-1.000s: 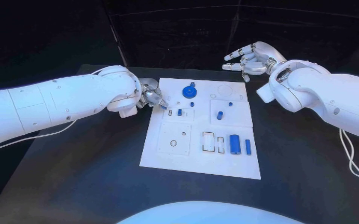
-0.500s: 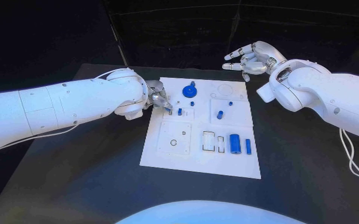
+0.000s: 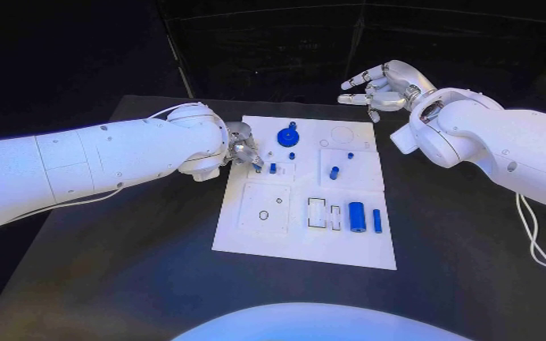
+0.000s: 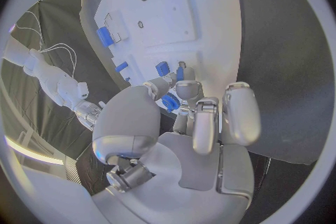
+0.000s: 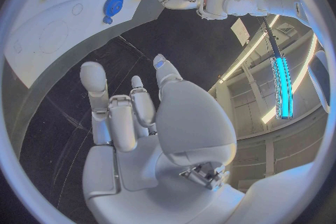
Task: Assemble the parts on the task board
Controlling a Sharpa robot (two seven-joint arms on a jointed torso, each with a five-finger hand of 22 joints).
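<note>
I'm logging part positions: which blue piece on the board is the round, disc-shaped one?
The blue disc at the task board's far end. The other blue pieces are small pegs, blocks, a slim bar and a thick cylinder.

There is one white task board (image 3: 256, 234) and one black table (image 3: 136, 270) under it. Nine blue parts show on the task board, one at the left hand's fingertips. One is a large round disc (image 3: 288, 139) near its far edge. Four are small studs: one (image 3: 293, 156) just beyond the disc, one just below it, one (image 3: 273, 169) towards the board's left edge and one (image 3: 350, 155) to the right. There is one short peg (image 3: 334, 174) right of centre, and one thick cylinder (image 3: 357, 218) and one slim bar (image 3: 378, 222) lie side by side near its right edge. Two hands are at the board's far end, the left hand (image 3: 239, 150) and the right hand (image 3: 381, 88).
</note>
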